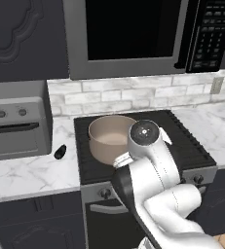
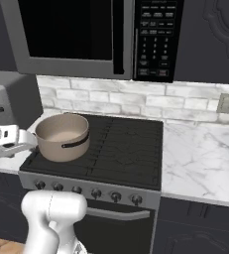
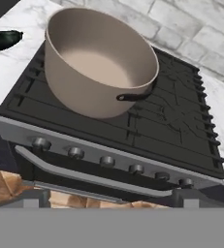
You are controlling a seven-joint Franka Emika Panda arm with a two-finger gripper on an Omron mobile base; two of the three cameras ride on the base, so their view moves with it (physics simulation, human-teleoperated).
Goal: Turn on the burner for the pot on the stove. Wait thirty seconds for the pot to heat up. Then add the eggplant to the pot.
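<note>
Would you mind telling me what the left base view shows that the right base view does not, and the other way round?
Left base view alone: the eggplant lying on the marble counter left of the stove, near the toaster oven's front. Right base view alone: the pot's dark side handle and the full knob row. Both: the pot on the stove's front-left, the microwave above, the brick backsplash.

Rises bent at the elbow, wrist turned forward and down. Gripper point(image 3: 106, 197) held aloft, jaws spread wide, gripping nothing.
</note>
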